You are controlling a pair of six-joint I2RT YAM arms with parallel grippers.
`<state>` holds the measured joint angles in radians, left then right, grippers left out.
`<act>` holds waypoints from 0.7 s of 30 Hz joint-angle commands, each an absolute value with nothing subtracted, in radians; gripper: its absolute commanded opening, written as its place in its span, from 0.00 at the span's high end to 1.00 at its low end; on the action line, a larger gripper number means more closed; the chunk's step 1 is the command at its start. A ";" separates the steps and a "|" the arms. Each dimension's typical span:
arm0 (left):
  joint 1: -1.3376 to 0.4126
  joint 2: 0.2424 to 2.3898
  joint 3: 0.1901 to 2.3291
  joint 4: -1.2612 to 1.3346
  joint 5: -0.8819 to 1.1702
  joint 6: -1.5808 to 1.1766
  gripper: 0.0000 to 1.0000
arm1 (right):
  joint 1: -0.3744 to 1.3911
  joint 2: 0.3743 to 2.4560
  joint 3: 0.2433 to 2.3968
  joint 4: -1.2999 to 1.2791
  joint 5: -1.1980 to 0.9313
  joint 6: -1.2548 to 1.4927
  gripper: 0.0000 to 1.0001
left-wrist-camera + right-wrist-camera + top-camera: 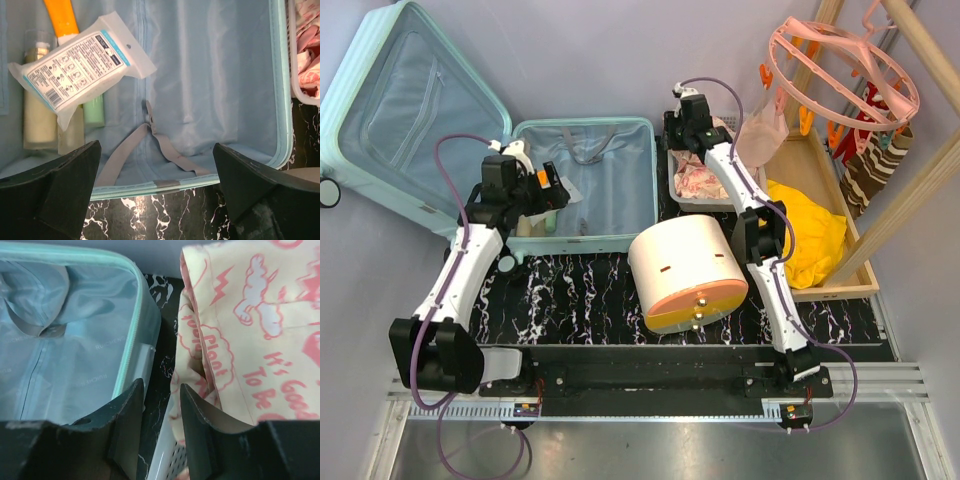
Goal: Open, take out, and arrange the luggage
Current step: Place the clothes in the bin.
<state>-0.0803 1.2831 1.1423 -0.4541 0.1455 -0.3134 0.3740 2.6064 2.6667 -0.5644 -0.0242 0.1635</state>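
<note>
Cream drum (685,270) sits closest from above; the luggage (610,190) lies open at 11 o'clock, hard, ribbed, likely heavy, best held by its rim. Left wrist: left gripper (156,147) spread wide, crinkly packet (82,75) at 10 o'clock. Right wrist: right gripper (160,385) fingers slightly apart, empty, soft cloth (240,340) at 2 o'clock.

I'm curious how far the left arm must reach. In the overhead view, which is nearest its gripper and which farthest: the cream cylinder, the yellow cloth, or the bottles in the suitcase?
1. Bottles, in the luggage, right beneath the left gripper.
2. Cream cylinder, on the table to its right.
3. Yellow cloth, at the far right.
</note>
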 commanded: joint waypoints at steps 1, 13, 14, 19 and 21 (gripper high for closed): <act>-0.078 1.267 1.147 -0.445 0.118 -0.291 0.01 | 0.333 2.648 2.723 -0.477 -0.136 0.224 0.56; -0.074 1.344 1.210 -0.442 0.123 -0.284 0.01 | 0.291 2.658 2.668 -0.495 0.032 0.281 0.58; -0.074 1.353 1.213 -0.440 0.123 -0.284 0.01 | 0.293 2.666 2.668 -0.499 0.040 0.269 0.58; -0.071 1.388 1.242 -0.439 0.135 -0.282 0.01 | 0.293 2.750 2.763 -0.652 0.075 0.244 0.57; -0.071 1.405 1.258 -0.440 0.143 -0.285 0.01 | 0.293 2.761 2.760 -0.704 0.087 0.216 0.58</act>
